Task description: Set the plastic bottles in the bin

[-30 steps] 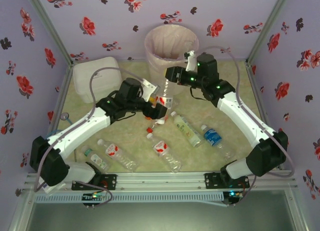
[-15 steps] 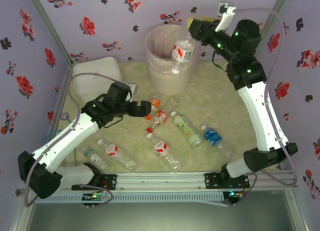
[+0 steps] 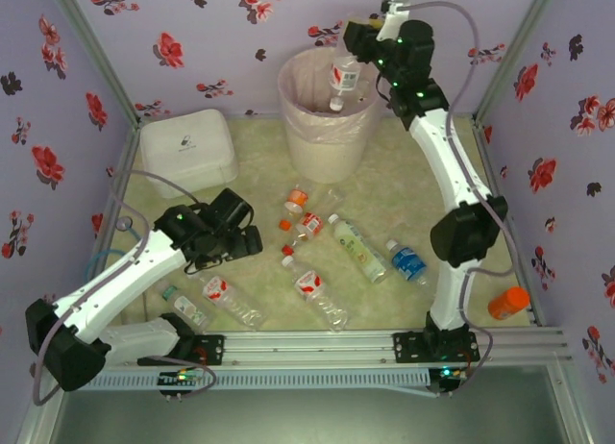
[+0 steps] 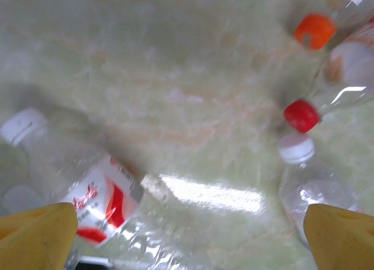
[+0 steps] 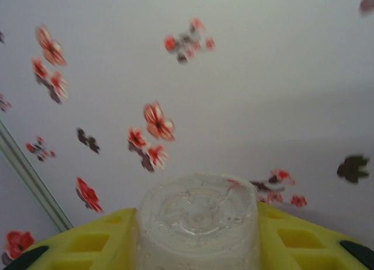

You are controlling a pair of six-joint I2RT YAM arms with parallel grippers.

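I'm at the drop step with the right arm. In the upper middle of the overhead view, my right gripper [image 3: 352,52] is clamped on the base of a small clear plastic bottle with a red label [image 3: 340,80]. That bottle hangs cap-down over the mouth of the tall round pale-pink bin [image 3: 325,141], and I judge it well inside the rim line. In the right wrist view the yellow fingers [image 5: 99,235] press on both sides of the ridged clear base. The next move, as I read it, is simply to part the jaws and let the bottle fall.

My left gripper [image 4: 188,238] hovers low over the pale green table [image 3: 423,175], left of centre, with its jaws spread wide and holding nothing. Just under it, at the lower left of the wrist view, lies a clear bottle with a red-and-white label and white cap [image 4: 100,204]. Picking it up calls for straddling the barrel, which looks slick and likely to roll, and then closing on it. Several more bottles lie loose mid-table.
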